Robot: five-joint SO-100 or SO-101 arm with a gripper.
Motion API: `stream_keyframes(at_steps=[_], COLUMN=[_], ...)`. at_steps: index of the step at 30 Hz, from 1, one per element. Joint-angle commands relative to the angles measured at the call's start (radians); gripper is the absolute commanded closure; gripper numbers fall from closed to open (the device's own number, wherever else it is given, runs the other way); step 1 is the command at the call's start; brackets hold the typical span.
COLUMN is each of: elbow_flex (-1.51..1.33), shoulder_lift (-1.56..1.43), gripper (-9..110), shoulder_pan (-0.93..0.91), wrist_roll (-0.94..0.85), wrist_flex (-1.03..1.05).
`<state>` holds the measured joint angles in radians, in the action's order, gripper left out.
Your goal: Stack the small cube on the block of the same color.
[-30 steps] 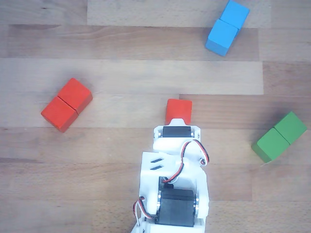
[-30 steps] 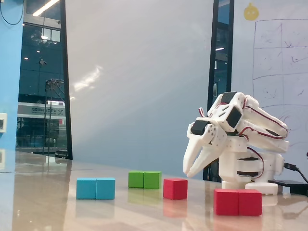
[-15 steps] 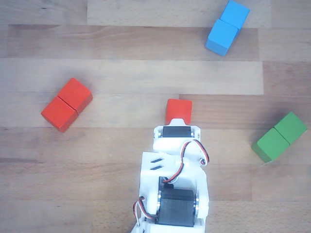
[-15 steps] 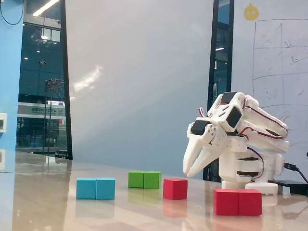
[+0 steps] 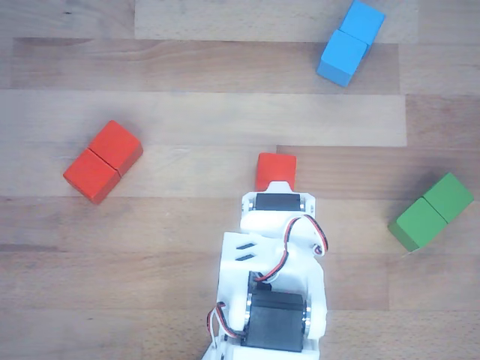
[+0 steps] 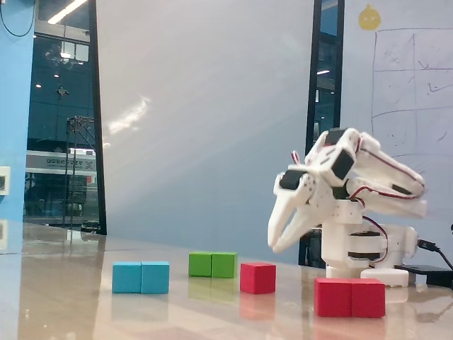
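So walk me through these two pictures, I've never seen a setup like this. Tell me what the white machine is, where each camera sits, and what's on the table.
The white machine is a small robot arm standing on a wooden table. At its end is a two-finger claw for picking things up.

The other view looks straight down from above, with the arm coming in from the bottom edge. The fixed view is taken low, from the side, near table height.

Four wooden pieces lie on the table: a small red cube, a longer red block two cubes long, a blue block and a green block of that same long shape.

Nothing is held. In the side view the claw hangs above the table with its fingers a little apart, near the small red cube but not touching it.
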<state>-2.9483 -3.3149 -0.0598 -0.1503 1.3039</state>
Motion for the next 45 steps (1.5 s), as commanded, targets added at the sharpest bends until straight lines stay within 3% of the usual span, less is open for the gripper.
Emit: stream_keyframes(at_steps=[1,10,25,36,45], elbow_flex=[0.334,0.767,0.770,0.772,0.770], shoulder_lift=[0.198,0.716,1.063,1.124,1.126], gripper=[101,100,100,99,76], shoulder_pan=[-0.029,-0.028,0.054,0.069,0.069], wrist_roll=[0.006,-0.005,-0.008,-0.009,0.003], wrist_flex=[-0.017,0.002,-0.002,-0.003,0.002])
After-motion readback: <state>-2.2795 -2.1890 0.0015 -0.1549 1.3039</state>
